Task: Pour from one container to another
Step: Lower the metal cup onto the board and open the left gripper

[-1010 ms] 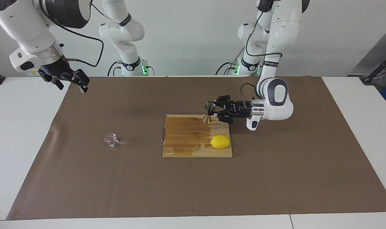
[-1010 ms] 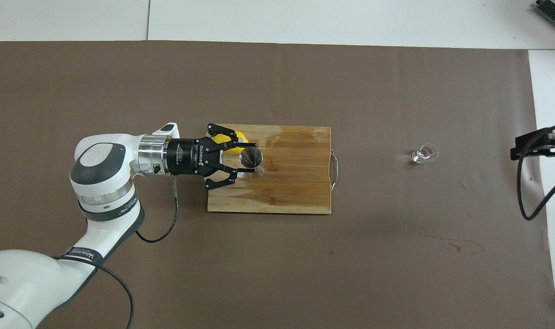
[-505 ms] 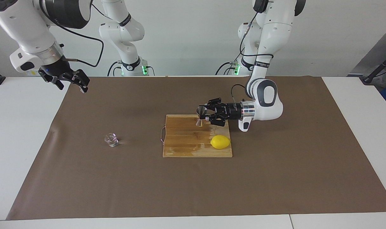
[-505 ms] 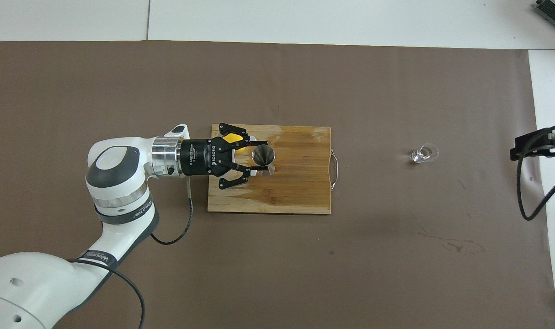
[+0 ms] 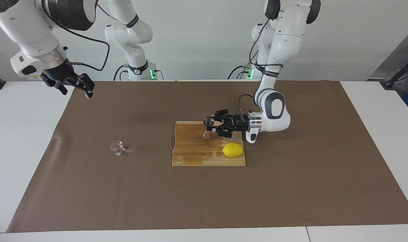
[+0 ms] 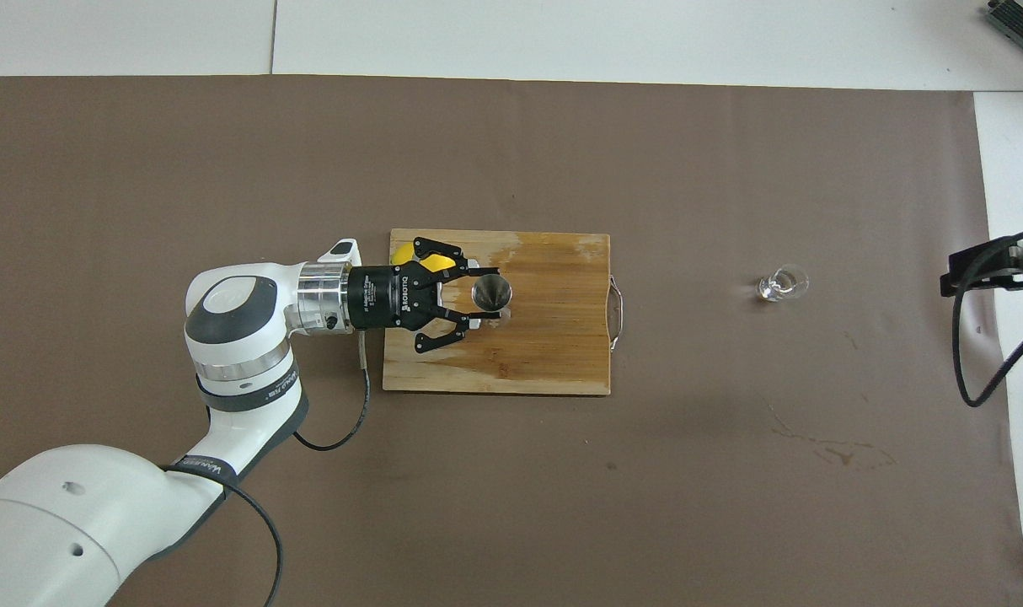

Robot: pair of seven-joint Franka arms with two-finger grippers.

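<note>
The left gripper [image 5: 211, 126] is holding the jigger [image 5: 207, 127] at its waist, fingers closed on it, over the board [image 5: 204, 158]. The jigger is standing roughly upright, mouth up; whether its base is touching the board or held above it cannot be told for certain from the views. The lemon [image 5: 233, 150] is lying on the board near the corner toward the left arm's end, farther from the robots than the jigger.

The cup [image 5: 117, 148] is standing on the brown mat [image 5: 204, 201] covering the surface, well apart from the board, toward the right arm's end. Nothing is touching it.

The right gripper [image 5: 77, 84] is waiting with fingers open above the mat's corner, at the right arm's end.

Step in hand, as judged: positioning the jigger as the receiving vessel. No pouring is under way.

Next move, as judged: the right gripper needs to descend to the cup, close on its sides, carry it level to the jigger and tilt it over the jigger's mouth. The narrow mouth calls for close alignment.
</note>
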